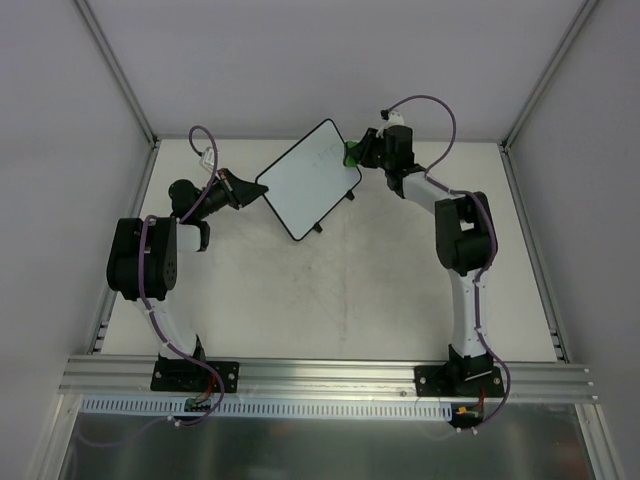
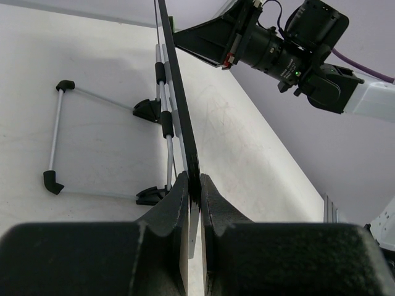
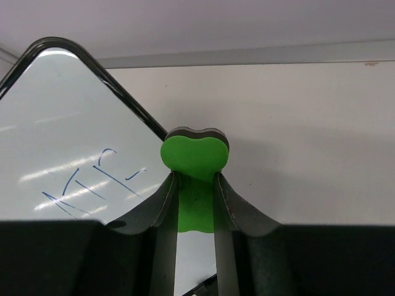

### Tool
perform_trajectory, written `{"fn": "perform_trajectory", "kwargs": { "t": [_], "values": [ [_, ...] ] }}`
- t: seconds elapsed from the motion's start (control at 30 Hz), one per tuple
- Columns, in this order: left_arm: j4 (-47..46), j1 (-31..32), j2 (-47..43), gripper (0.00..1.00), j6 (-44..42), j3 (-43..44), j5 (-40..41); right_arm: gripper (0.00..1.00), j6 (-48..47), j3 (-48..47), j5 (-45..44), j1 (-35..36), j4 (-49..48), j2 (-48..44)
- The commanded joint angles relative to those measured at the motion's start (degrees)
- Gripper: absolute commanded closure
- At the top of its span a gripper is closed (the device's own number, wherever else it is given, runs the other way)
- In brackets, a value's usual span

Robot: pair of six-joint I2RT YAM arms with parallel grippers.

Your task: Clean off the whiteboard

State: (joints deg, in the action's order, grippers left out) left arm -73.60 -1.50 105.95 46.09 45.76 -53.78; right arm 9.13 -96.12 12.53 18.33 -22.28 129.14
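Around me, plain grey walls (image 1: 300, 60) on three sides. White table (image 1: 330, 300) below, scuffed at centre. Aluminium rail (image 1: 330, 372) along near edge; metal posts (image 1: 117, 70) in far corners. Light even, soft.

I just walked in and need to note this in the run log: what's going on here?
The left pincer is shut on one edge of the whiteboard, holding it in place. The right pincer grips a green eraser right by the board's opposite edge. Blue marker strokes show on the board, so the erasing is not finished.
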Motion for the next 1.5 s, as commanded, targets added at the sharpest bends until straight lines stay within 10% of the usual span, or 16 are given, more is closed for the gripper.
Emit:
{"fn": "perform_trajectory", "kwargs": {
  "t": [0.0, 1.47],
  "values": [
    [-22.46, 1.23, -1.36, 1.00, 3.31, 0.82, -8.89, 1.00, 3.62, -2.41, 2.22, -0.66, 1.45, 0.50],
    [-22.72, 0.36, 1.88, 1.00, 6.20, 4.41, -12.57, 1.00, -2.45, 8.92, 2.76, 16.92, 2.77, -11.09]
  ]
}}
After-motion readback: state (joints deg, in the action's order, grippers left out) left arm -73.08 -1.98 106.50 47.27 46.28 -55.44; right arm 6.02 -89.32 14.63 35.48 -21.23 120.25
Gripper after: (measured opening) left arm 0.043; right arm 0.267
